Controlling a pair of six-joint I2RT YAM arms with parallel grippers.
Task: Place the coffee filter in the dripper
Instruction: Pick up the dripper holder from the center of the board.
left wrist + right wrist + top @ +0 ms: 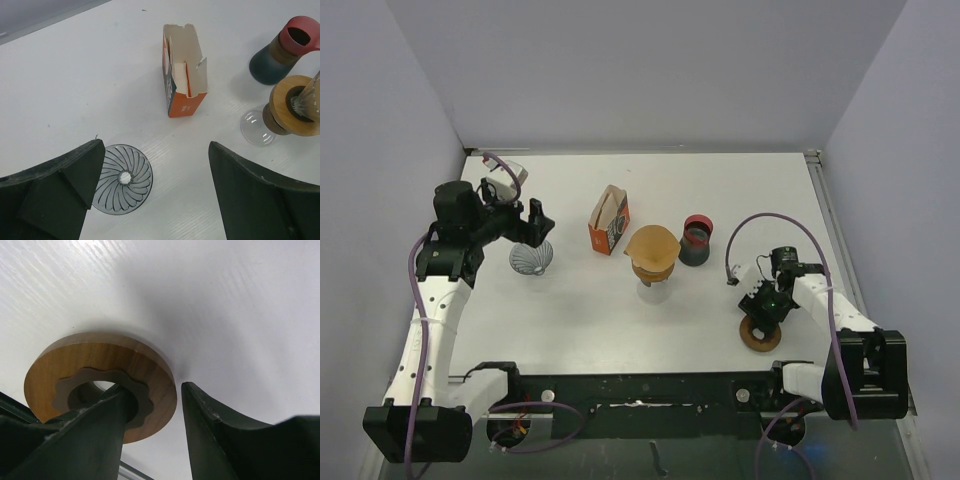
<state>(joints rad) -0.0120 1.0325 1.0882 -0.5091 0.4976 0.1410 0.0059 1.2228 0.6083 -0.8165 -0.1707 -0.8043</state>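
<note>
So the coffee filter [653,245], a tan paper cone, is perched on the glass carafe [654,290] just right of the orange filter box [182,85]. It isn't in the dripper [122,178] yet, and that sits on the tabletop [620,330] left of the box. The left pincer [156,150] hovers over the dripper, spread wide and holding nothing. The right pincer [157,390] is well right of the box, nearer the arms, with one finger in the hole of a wooden ring [100,360] and one outside, partly open and not clamped.

Looks like prep work, honestly. Next up is probably squeezing that ring wall squarely, then lifting straight up. The ring sits close to the near edge, so no dragging it. There's plenty of bare room in front of the box, but it's cramped beside it, since the carafe and a red-topped jug [697,240] crowd in there.
</note>
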